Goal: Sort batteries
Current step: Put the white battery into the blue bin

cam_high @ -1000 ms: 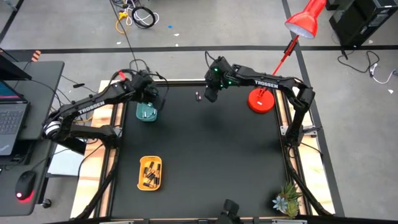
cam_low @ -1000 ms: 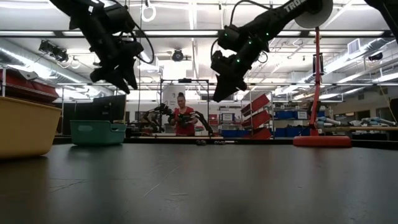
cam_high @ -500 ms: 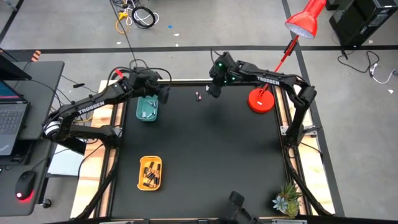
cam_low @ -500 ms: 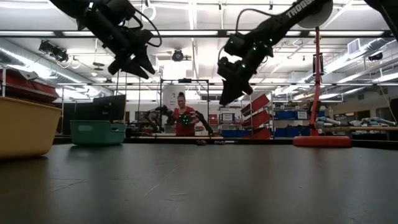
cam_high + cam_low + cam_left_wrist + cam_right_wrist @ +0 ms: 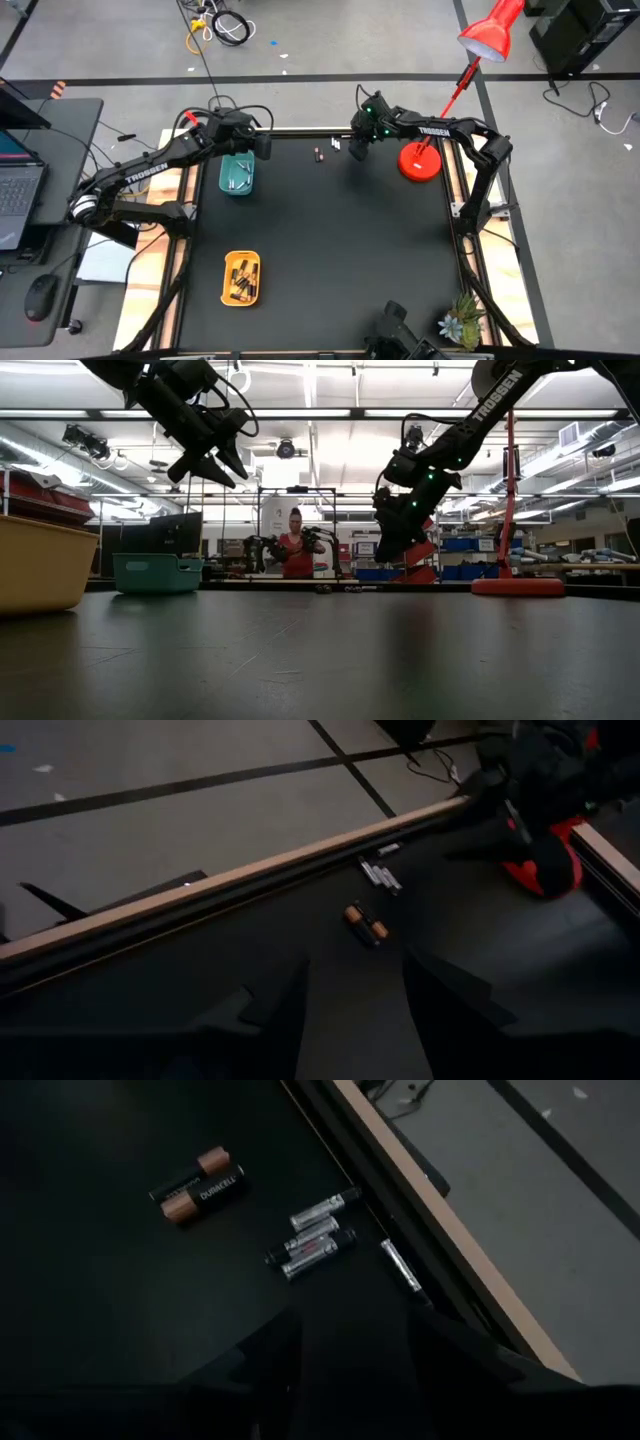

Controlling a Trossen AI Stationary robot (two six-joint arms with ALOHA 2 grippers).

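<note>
Fig. Near-to-far layout, high view unless noted. Near edge, left side: yellow tray (image 5: 241, 277) w/ several batteries lying inside. Farther back on the left: teal tray (image 5: 237, 174), holding a few light-coloured cells. Black table (image 5: 330, 240) bare across its middle.

Far edge: loose batteries (image 5: 319, 154) on the mat, between the two grippers. Right wrist view resolves them: two copper-topped Duracell cells (image 5: 197, 1190) side by side and touching; near them a cluster of thin silver cells (image 5: 315, 1238); one more thin cell (image 5: 399, 1264) lies apart, just beside the table's rim.

Left gripper (image 5: 262, 143) is raised over the far-left corner, just beyond the teal tray; fingers (image 5: 275, 1005) spread, nothing between them. Right gripper (image 5: 357, 146) hangs just right of the loose cells, above the mat; fingers (image 5: 262, 1355) spread, empty.

Far right: red lamp base (image 5: 419, 162) on the table. Low view: a person (image 5: 295, 550) stands in the room behind.
</note>
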